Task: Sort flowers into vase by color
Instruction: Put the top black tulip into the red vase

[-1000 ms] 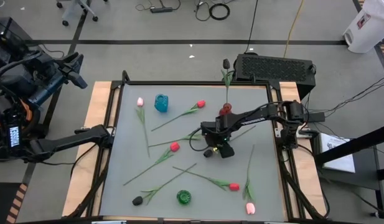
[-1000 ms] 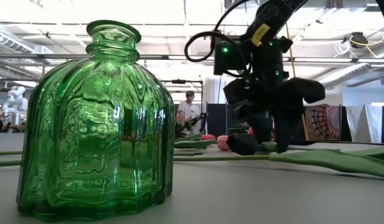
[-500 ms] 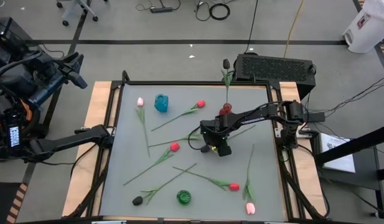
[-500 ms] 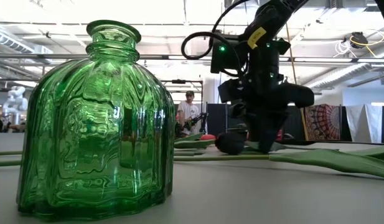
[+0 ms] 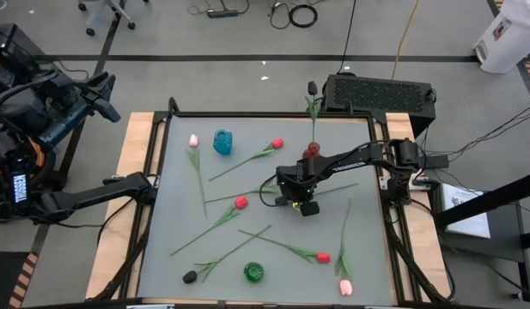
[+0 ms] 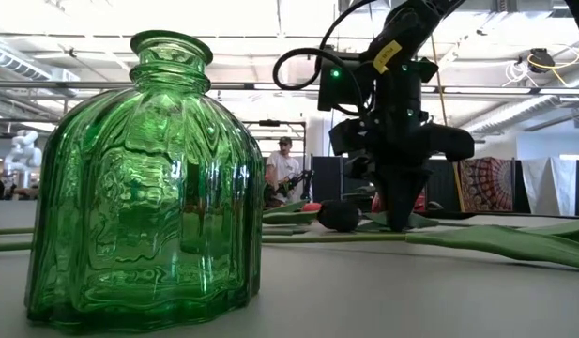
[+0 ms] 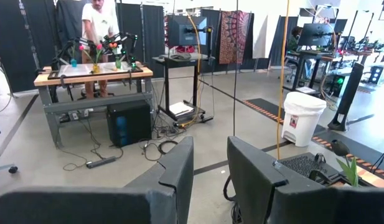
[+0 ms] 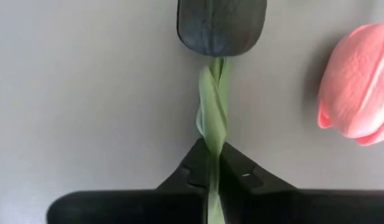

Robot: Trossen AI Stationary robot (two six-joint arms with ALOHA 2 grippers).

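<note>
Fingers of the right gripper (image 8: 211,177) pinch the black tulip (image 8: 221,25) by its stem, the bud just ahead of them on the table (image 5: 247,223). A straight, slow lift should avoid dragging the pink tulip (image 8: 360,87) beside it.

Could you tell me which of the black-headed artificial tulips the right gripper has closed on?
The black tulip lying mid-table beside a pink tulip head: the right gripper pinches its green stem just below the head. The other black tulip on the table lies untouched.
</note>
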